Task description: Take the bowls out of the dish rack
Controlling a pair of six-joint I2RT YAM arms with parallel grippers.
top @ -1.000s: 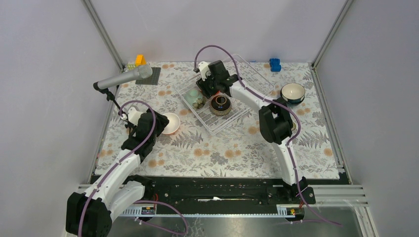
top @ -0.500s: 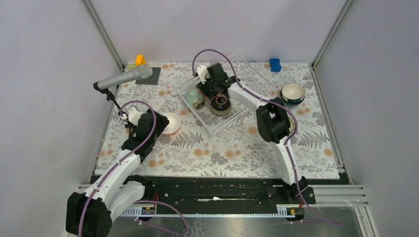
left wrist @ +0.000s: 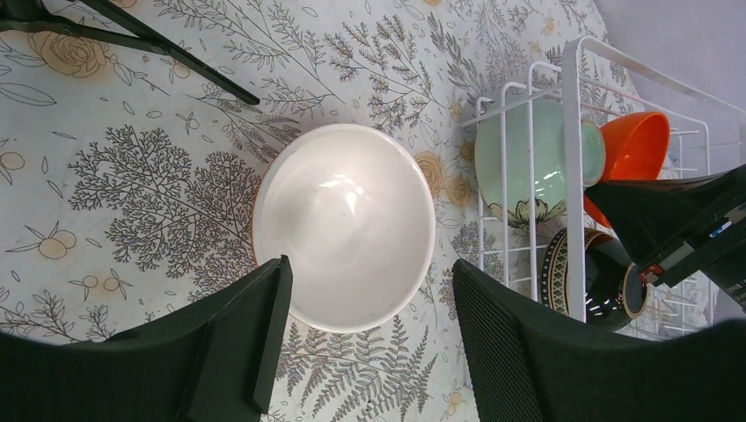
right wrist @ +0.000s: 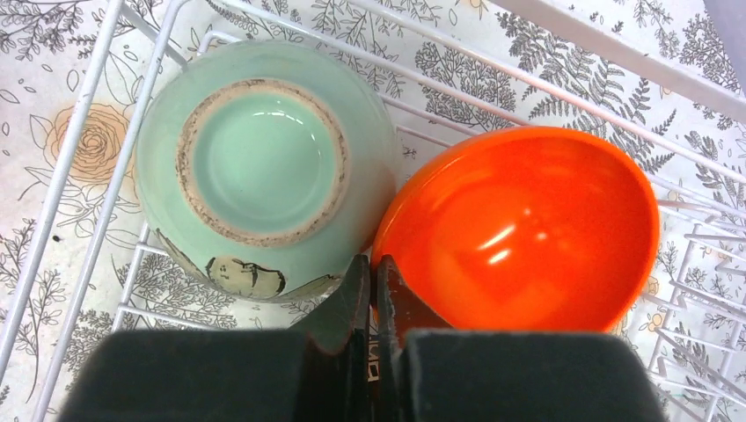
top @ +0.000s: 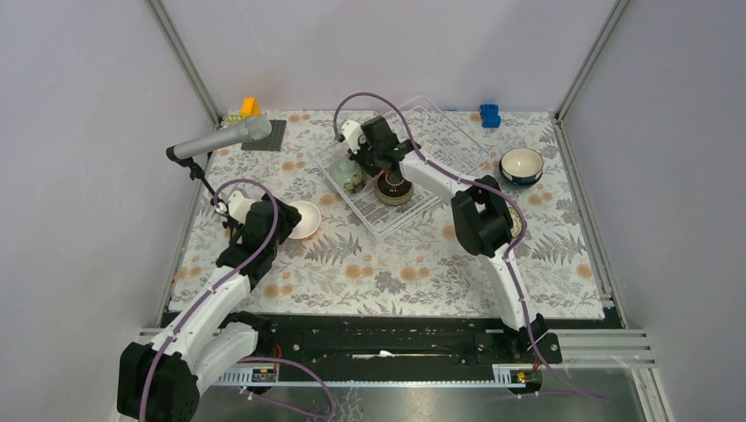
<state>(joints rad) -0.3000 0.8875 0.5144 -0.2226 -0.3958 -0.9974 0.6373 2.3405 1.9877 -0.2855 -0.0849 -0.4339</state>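
The dish rack (top: 442,141) sits at the back centre of the table. In it lie a pale green bowl (top: 349,174), bottom up (right wrist: 264,167), an orange bowl (right wrist: 528,229) on its side, and a dark brown patterned bowl (top: 393,188). My right gripper (right wrist: 374,268) is shut on the orange bowl's near rim, right beside the green one; from above, the gripper (top: 365,162) hides that bowl. A white bowl (left wrist: 343,224) stands on the table left of the rack, with my left gripper (left wrist: 368,272) open just above its near edge. A teal bowl (top: 521,164) stands at the right.
A microphone on a stand (top: 220,139) leans over the table's left back, near a dark mat (top: 268,136) and an orange block (top: 249,106). A blue block (top: 489,114) lies at the back right. Walls close in three sides.
My right gripper has stayed at the orange bowl and closed on its rim. The left arm and the white bowl have not moved.
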